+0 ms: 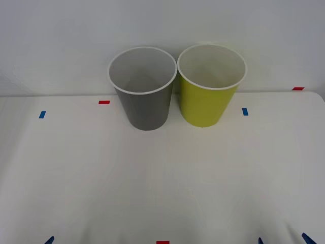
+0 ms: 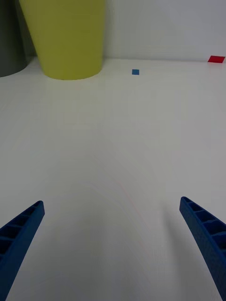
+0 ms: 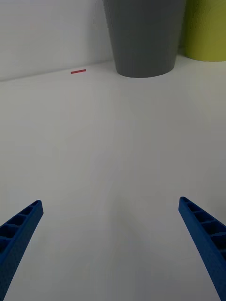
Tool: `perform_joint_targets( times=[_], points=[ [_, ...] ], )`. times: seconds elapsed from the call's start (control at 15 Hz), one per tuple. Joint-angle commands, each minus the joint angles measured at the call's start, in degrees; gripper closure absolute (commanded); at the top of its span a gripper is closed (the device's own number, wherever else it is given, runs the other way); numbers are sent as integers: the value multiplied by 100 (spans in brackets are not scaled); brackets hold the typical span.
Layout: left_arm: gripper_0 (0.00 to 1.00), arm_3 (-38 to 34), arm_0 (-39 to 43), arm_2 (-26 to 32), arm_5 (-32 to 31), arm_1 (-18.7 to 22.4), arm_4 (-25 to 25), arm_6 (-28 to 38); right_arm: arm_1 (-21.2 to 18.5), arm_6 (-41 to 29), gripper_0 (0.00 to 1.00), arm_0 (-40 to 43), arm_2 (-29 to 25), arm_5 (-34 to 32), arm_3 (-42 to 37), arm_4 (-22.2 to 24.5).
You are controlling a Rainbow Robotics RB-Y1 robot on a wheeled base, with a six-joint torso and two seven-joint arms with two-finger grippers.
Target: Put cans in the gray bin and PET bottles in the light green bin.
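Bins stand side by side at the far edge of the white table (image 1: 162,178), almost touching: the gray bin (image 1: 144,89) on the left, the light green bin (image 1: 210,86) on the right, both upright. The left gripper (image 3: 110,235) hovers low over the near left part of the table, fingers spread wide, the gray bin well ahead. The right gripper (image 2: 110,235), equally wide, faces the light green bin from the near right

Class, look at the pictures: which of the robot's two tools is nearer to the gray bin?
Left. The left tool faces the gray bin directly across the table; the right tool faces the light green bin, with gray off to its side.
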Motion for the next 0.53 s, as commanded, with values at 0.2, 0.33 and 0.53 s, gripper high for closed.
perform_joint_targets(
  times=[0.2, 0.33, 0.53],
  points=[
    [0, 0, 0, 0, 0, 0, 0, 0, 0, 0, 0, 0, 0, 0, 0, 0],
    [0, 0, 0, 0, 0, 0, 0, 0, 0, 0, 0, 0, 0, 0, 0, 0],
    [0, 0, 0, 0, 0, 0, 0, 0, 0, 0, 0, 0, 0, 0, 0, 0]
  ],
)
